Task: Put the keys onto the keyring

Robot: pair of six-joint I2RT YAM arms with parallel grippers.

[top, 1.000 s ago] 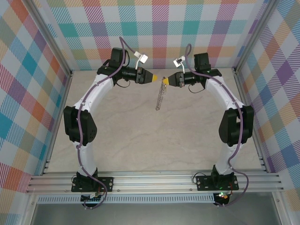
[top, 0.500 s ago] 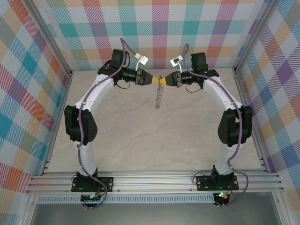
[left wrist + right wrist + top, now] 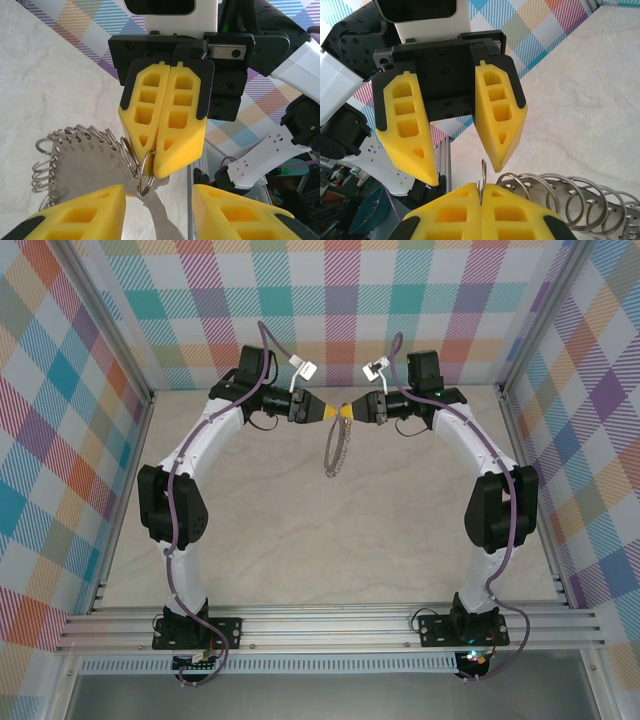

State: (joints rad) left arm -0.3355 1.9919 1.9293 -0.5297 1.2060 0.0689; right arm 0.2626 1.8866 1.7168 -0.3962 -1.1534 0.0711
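Observation:
The keyring [image 3: 329,455] is a thin grey metal ring with numbered holes, fringed with silvery loops [image 3: 560,192]. It hangs in the air below the two grippers. My right gripper [image 3: 349,411] is shut on one small split loop [image 3: 481,176] at the ring's top, its yellow fingers [image 3: 172,110] pressed together. My left gripper [image 3: 326,412] faces it tip to tip and stands open, its fingers [image 3: 82,212] either side of that loop [image 3: 145,172] and not touching it. The key with the yellow-orange head is hidden; I cannot pick it out among the yellow fingers.
The beige tabletop [image 3: 330,540] lies well below the hanging ring. Checkered walls [image 3: 340,300] and aluminium rails [image 3: 330,625] enclose the table. Both white arms arch inward from their bases at the near edge.
The two grippers have drawn closer until their tips nearly meet. The hanging ring has turned from edge-on to showing a curved arc.

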